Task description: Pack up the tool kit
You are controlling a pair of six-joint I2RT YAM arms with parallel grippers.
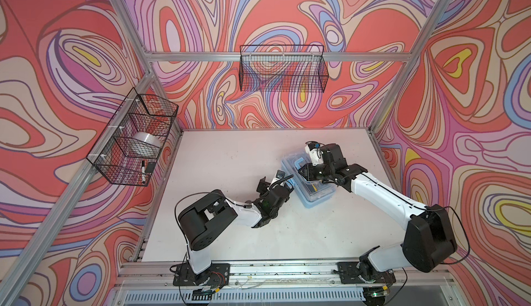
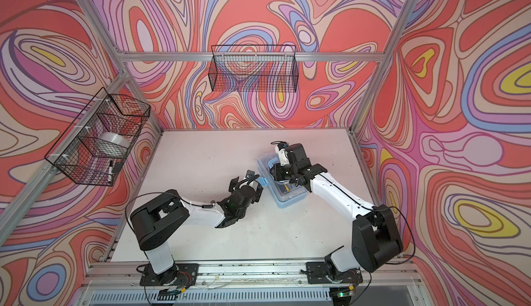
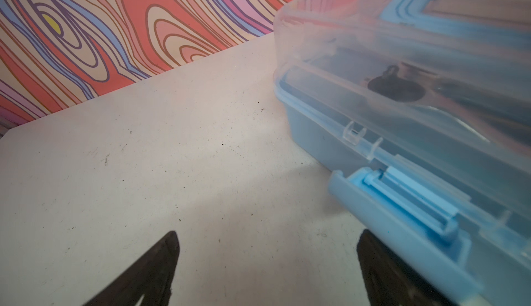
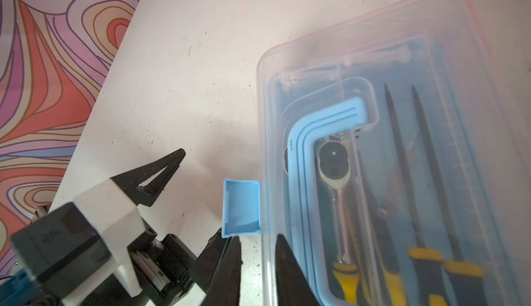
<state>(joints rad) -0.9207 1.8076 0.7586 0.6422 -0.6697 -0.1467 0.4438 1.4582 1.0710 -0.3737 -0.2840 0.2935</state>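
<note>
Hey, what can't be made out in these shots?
Tool case: both top views, right arm covers its middle.
Tool handles: right wrist view, cut off by the bottom edge.
Dark tool: left wrist view, blurred behind the cloudy lid.
Black item in side basket: both top views, too small.

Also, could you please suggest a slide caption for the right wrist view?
Tool case, clear lid down over ratchet and yellow-handled tools, blue latch sticking out unfastened beside the left pincer.

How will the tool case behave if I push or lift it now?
The tool case likely slides, not tips: it sits low and flat on the table. With its latch swung out, lifting by the clear lid probably just opens it. The metal tools inside suggest weight, and may shift.
</note>
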